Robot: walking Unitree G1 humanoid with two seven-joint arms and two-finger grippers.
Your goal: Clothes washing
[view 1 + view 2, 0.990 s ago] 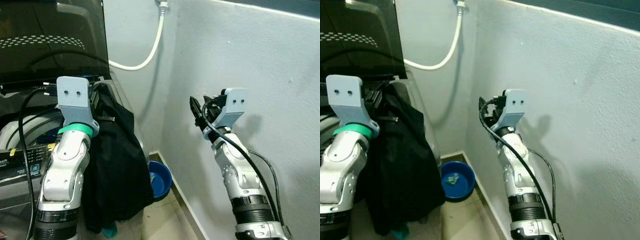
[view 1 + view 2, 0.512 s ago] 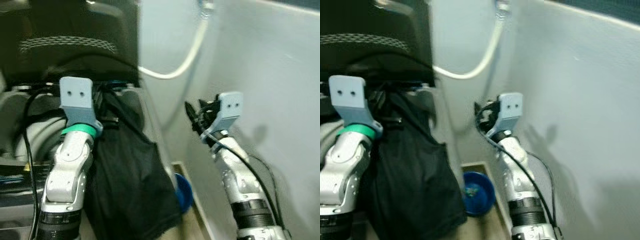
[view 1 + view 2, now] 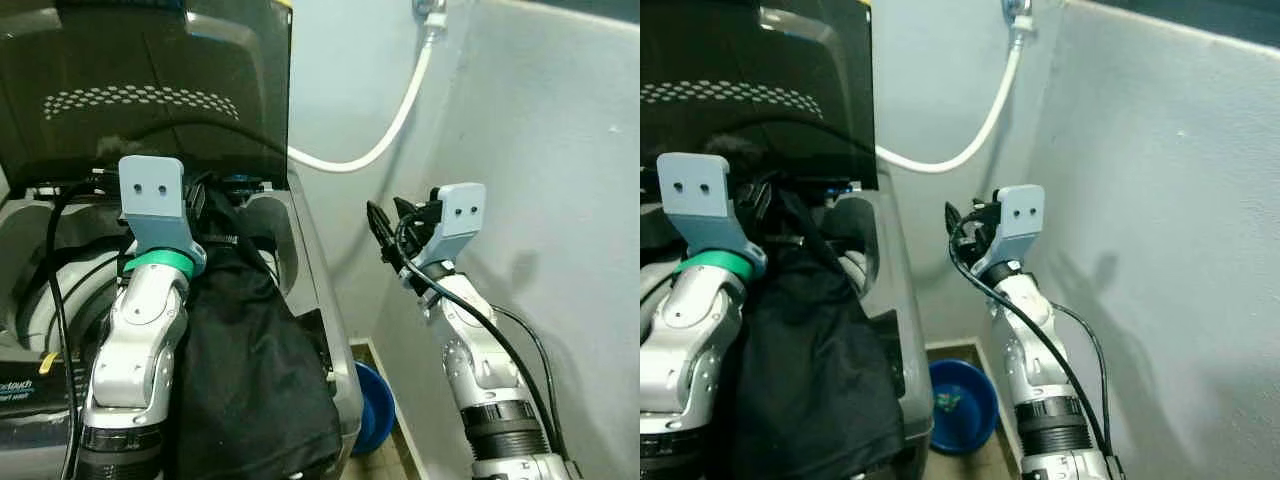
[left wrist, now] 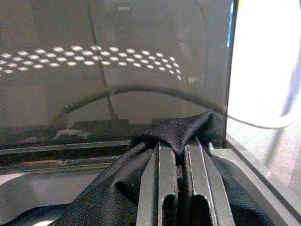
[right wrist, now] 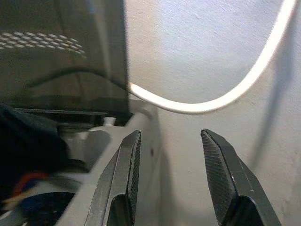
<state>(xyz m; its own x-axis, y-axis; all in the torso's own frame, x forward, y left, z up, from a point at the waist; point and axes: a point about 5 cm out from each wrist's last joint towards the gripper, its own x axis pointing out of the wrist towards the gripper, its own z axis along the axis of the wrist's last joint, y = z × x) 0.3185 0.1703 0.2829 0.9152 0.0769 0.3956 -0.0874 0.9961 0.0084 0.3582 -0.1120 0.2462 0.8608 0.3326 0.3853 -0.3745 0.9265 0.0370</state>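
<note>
A black garment point(image 3: 250, 370) hangs from my left gripper point(image 4: 178, 150), which is shut on a bunched fold of it above the washing machine point(image 3: 310, 290). The cloth drapes down over the machine's right rim and front corner. The machine's dark lid point(image 3: 150, 90) stands raised behind. The drum opening point(image 3: 40, 290) lies to the left of my left arm. My right gripper point(image 5: 169, 155) is open and holds nothing, raised to the right of the machine, between it and the wall point(image 3: 560, 180).
A white hose point(image 3: 390, 130) curves from a tap down to the back of the machine. A blue basin point(image 3: 372, 405) sits on the floor in the narrow gap between machine and wall. The wall runs close along my right arm.
The camera has turned left, bringing the machine and its lid more into view. Both grippers keep their poses; the garment stays held.
</note>
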